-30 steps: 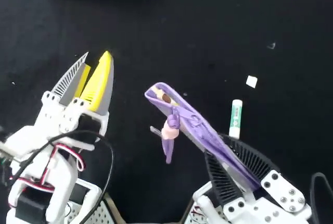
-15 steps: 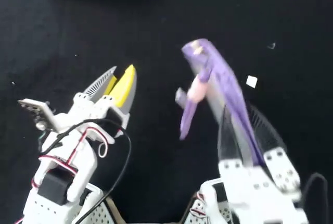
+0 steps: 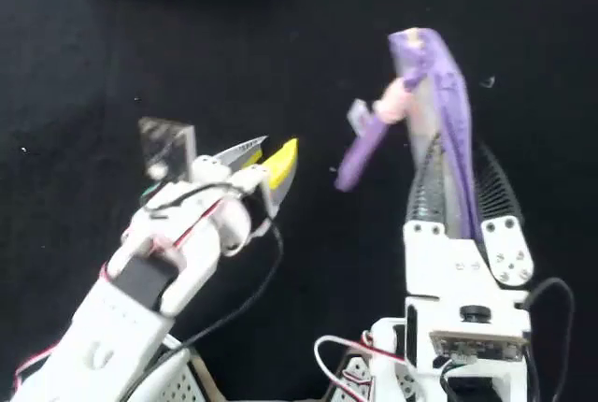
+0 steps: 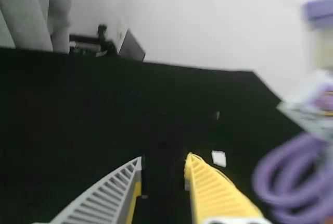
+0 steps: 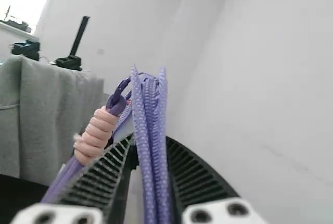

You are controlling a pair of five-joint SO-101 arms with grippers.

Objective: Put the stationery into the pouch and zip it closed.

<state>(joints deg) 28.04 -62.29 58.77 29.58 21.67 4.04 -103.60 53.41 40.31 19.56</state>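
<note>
Grips the purple pouch (image 3: 439,75) in the right pincer (image 3: 458,151), raised off the black surface (image 3: 280,47) — holds the left pincer (image 3: 271,147) open, empty, alongside.

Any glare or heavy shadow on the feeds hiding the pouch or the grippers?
High view: no glare off the matte black table, and the purple pouch stands out. Right wrist view: bright wall behind, yet the pouch and right gripper read plainly. Left wrist view: the left gripper and a small white piece show well against the dark table.
</note>
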